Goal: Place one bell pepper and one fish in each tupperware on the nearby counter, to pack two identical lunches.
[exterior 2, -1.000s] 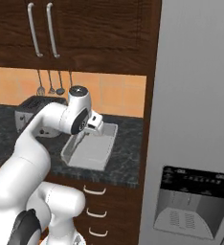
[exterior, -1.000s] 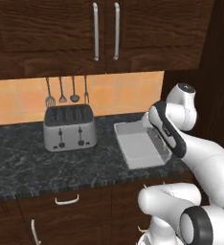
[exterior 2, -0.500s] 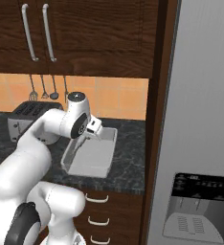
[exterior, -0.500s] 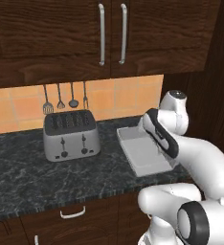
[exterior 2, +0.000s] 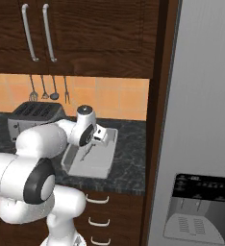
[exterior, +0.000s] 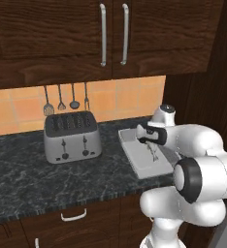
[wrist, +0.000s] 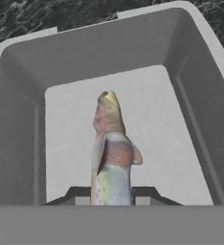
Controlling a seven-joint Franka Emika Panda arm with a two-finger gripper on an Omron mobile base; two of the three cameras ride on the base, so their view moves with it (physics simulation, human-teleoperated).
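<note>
Since the earlier frames both base cameras have shifted with the base, so toaster and tub sit differently in the picture; against that, the hand has come lower over the tub, the fish now hanging nearer its floor.

The gripper (wrist: 112, 196) has its jaws nearly closed, pinched on the body of the fish (wrist: 110, 148) behind the side fin. The two dark fingertips show on either side of the body at the bottom of the hand view. The fish is slim and tapering, mottled pink, green and yellow with a small side fin; its long axis runs straight away from the jaws, head pointing toward the tub's far end wall. In the left base view it hangs as a thin vertical sliver (exterior: 153, 154) below the gripper (exterior: 152, 143).

Below the fish is the tupperware (wrist: 18, 119), a smooth, matt light-grey rectangular tub with sloping walls, a rounded rim and a flat pale floor. It rests on the counter (exterior: 23, 179), a black-grey speckled stone top. On the counter beside the tupperware stands a brushed-metal slotted toaster (exterior: 72, 136), well apart from it.
</note>
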